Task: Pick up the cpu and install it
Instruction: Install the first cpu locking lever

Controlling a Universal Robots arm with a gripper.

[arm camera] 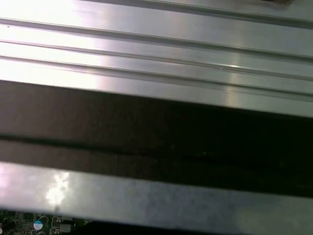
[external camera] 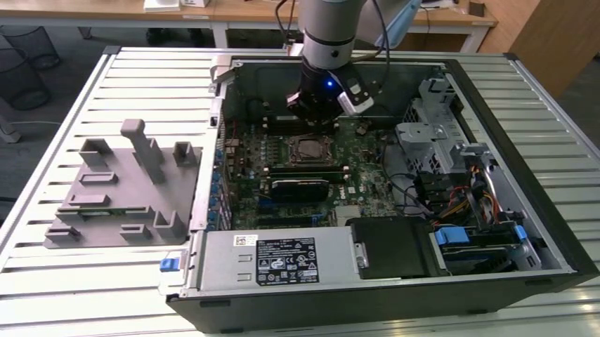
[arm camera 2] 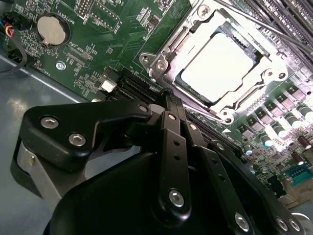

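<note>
The claw hangs inside the open computer case, upper centre of the exterior view, just above the motherboard. In the second wrist view the claw fills the lower half of the frame, its black linkages converging to a narrow tip; the fingers appear pressed together with nothing between them, though the tip is seen from behind and this is not certain.

The cpu lies flat in the metal-framed socket, upper right of the second wrist view, its silvery-white top brightly lit. The claw tip stands apart from the cpu, beside the socket's lower-left corner. In the exterior view the socket sits just below the claw, at frame centre.

A round coin cell sits on the green board at the upper left of the second wrist view.

In the exterior view a grey fixture block rests on the slatted metal surface, left of the case and well apart from the claw. The first wrist view shows the ribbed surface and a dark band of the case edge.
</note>
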